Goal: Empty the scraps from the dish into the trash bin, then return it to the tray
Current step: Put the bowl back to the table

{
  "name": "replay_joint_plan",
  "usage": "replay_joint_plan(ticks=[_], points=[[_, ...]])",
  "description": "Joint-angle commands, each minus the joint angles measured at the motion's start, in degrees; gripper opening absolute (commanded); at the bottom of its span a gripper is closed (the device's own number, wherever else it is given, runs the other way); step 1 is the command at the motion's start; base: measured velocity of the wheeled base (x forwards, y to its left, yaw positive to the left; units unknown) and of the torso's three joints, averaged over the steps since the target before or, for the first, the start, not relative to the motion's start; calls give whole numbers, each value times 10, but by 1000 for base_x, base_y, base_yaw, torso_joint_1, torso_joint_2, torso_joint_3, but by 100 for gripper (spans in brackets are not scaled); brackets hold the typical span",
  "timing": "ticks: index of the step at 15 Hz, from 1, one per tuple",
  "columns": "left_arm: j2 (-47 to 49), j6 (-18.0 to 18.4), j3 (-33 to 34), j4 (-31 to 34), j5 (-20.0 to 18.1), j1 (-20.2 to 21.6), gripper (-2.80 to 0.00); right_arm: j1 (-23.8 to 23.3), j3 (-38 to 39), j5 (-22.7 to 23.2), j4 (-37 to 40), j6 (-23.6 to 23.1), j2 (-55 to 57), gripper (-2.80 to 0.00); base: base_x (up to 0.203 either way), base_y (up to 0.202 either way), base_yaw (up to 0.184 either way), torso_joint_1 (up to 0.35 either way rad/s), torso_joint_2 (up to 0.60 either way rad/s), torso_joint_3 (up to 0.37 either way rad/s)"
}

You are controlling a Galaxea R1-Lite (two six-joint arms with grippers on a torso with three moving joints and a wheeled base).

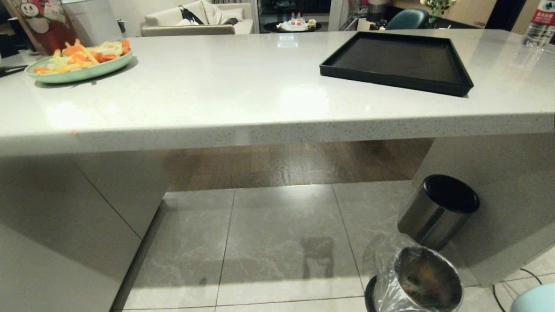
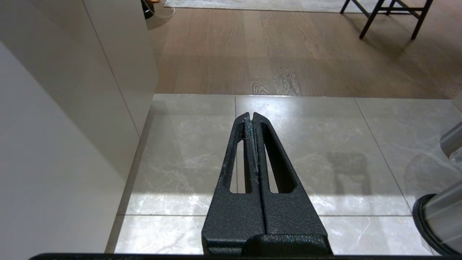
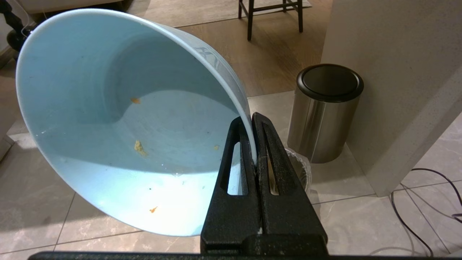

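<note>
Kitchen island up top in the head view, tray (image 1: 396, 63) upper right, trash bin (image 1: 427, 279) lower right on the floor; right gripper (image 3: 253, 119) pinched onto the near-empty dish (image 3: 119, 122) rim, well below the tray; left gripper (image 2: 251, 116) closed, empty.

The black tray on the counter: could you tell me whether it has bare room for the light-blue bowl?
Yes. The black tray lies bare inside its whole rim. The counter is also free between the tray and the pale-green plate. The right gripper holds the light-blue bowl low, by the two bins.
</note>
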Motion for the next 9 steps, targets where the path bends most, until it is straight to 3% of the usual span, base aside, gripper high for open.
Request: replay_joint_plan(ticks=[1, 9], points=[[1, -1, 0, 0, 0, 0, -280, 0, 0, 0, 0, 0, 1, -280, 0, 0, 0, 0, 0, 0], [1, -1, 0, 0, 0, 0, -280, 0, 0, 0, 0, 0, 1, -280, 0, 0, 0, 0, 0, 0]])
